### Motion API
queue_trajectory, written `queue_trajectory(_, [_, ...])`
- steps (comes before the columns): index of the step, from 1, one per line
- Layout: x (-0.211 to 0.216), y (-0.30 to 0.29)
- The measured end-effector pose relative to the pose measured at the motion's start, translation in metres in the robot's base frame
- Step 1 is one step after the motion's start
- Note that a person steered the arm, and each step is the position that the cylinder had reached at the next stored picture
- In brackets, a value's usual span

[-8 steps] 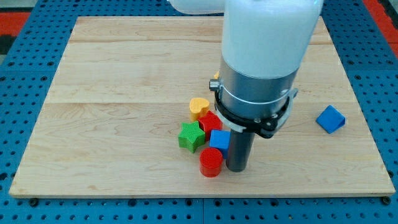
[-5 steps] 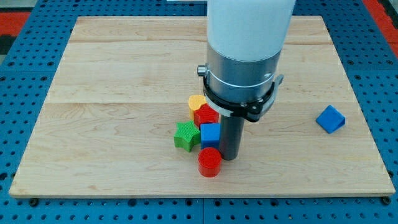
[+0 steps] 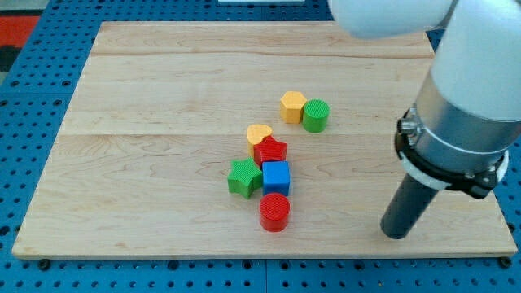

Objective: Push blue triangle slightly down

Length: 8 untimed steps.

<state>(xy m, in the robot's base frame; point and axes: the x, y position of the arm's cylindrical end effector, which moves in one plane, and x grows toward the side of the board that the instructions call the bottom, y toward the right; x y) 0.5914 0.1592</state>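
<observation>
My tip (image 3: 397, 233) rests on the board near the view's bottom right, far right of the block cluster. No blue triangle shows in this view; my arm's thick body (image 3: 460, 138) covers the right side of the board. A blue cube (image 3: 276, 177) sits in the cluster at the middle, between a green star (image 3: 243, 177) on its left, a red star (image 3: 271, 150) above it and a red cylinder (image 3: 274, 212) below it.
A yellow heart (image 3: 259, 133) touches the red star's top. A yellow hexagon (image 3: 292, 107) and a green cylinder (image 3: 316, 115) sit side by side above the cluster. The wooden board (image 3: 146, 98) lies on a blue pegboard.
My arm has swung from beside the blue cube far to the view's right. It now covers the blue block that lay at the right and uncovers the yellow hexagon and green cylinder.
</observation>
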Motion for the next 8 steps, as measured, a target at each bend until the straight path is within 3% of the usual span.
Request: queue_trajectory(8, [-0.013, 0.151])
